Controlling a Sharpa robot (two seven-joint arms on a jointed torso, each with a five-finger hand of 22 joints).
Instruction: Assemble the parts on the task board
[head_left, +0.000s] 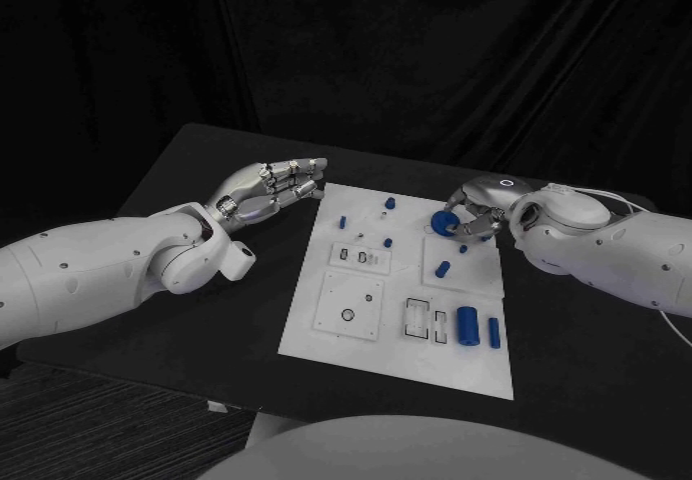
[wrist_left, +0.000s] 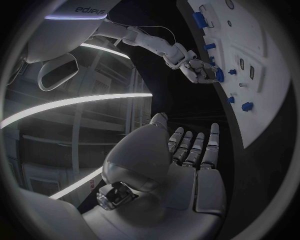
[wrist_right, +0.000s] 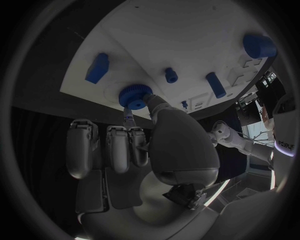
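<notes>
Working at the far right corner of the white board (head_left: 397, 300), with the right hand (head_left: 473, 213) pinching a round blue knob (wrist_right: 134, 95) between thumb and a finger, carrying it over the board. Hovering beside the board's far left corner above the black table (head_left: 173, 310), the left hand (head_left: 271, 187), holding nothing, fingers stretched out side by side and slightly apart. Judging the job as only partly done: several small blue pegs (head_left: 346, 221) standing upright along the far end, but a big blue cylinder (head_left: 467, 325) and a slimmer blue pin (head_left: 495, 333) lying loose near the right edge, and another blue piece (head_left: 443, 268) lying mid-board. Leaving empty slots (head_left: 418, 316) and a round hole (head_left: 348, 316) nearer the robot, likely waiting for those loose pieces.
</notes>
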